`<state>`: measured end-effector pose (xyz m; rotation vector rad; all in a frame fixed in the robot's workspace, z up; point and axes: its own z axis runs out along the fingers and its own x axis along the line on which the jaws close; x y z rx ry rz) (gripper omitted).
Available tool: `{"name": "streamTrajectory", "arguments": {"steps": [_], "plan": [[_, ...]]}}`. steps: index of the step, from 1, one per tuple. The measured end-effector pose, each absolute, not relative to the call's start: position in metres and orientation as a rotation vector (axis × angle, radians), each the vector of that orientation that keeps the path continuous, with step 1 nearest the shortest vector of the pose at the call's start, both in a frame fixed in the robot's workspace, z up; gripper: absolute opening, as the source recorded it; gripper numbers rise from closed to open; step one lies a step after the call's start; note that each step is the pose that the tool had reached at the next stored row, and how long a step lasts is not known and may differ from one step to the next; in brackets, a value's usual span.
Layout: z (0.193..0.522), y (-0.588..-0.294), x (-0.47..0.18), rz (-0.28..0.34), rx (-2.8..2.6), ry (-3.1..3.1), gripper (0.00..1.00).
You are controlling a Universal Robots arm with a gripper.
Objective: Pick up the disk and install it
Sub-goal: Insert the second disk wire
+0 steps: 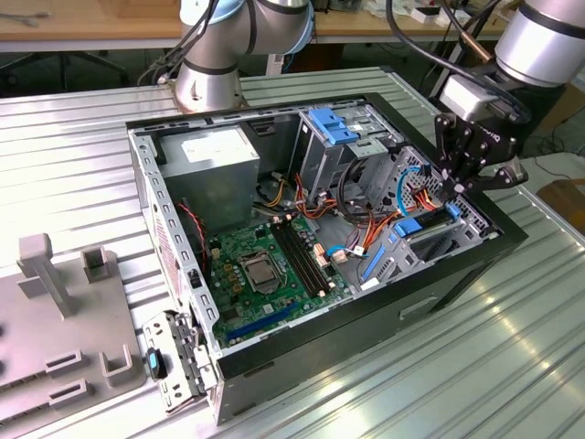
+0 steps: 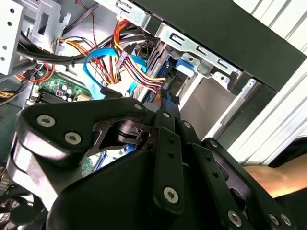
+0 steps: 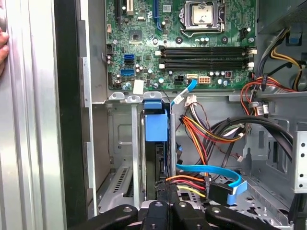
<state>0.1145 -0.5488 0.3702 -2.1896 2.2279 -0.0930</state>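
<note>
**Colleague:** Where's the disk?

**Me:** From my console, the disk (image 3: 156, 143) sits edge-on in a bay at the front end of the open computer case (image 1: 457, 274), its blue rail end facing the motherboard (image 3: 192, 43). In the first wrist view I look straight down its length; the dark body runs from the blue tab toward the gripper (image 3: 165, 206).

**Colleague:** And the exterior view?

**Me:** There I see the gripper (image 1: 460, 187) lowered over the case corner at the exterior view's right, with a blue-railed disk (image 1: 425, 224) lying just below it. That view also gives me the grey power-supply box (image 1: 215, 160) and the drive cage (image 1: 343, 137) with its blue clip, both well apart from the gripper.

**Colleague:** Is it clamped on anything?

**Me:** In the first wrist view the fingers look drawn together, right at the disk's near end, next to the bundle of coloured wires (image 3: 192, 184). Whether they pinch the disk itself, I cannot tell. The second wrist view shows the finger linkages converging into a narrow tip (image 2: 168, 103) beside a blue tab (image 2: 184, 67) under a metal bracket.

**Colleague:** Anything else?

**Me:** A person's hand (image 3: 3, 50) rests at the edge of the ribbed metal table (image 1: 475, 366) in the first wrist view.
</note>
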Motion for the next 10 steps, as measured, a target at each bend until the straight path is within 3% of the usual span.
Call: {"name": "streamTrajectory", "arguments": {"steps": [10], "plan": [[0.382, -0.547, 0.115, -0.127, -2.205, 2.241, 0.11]]}}
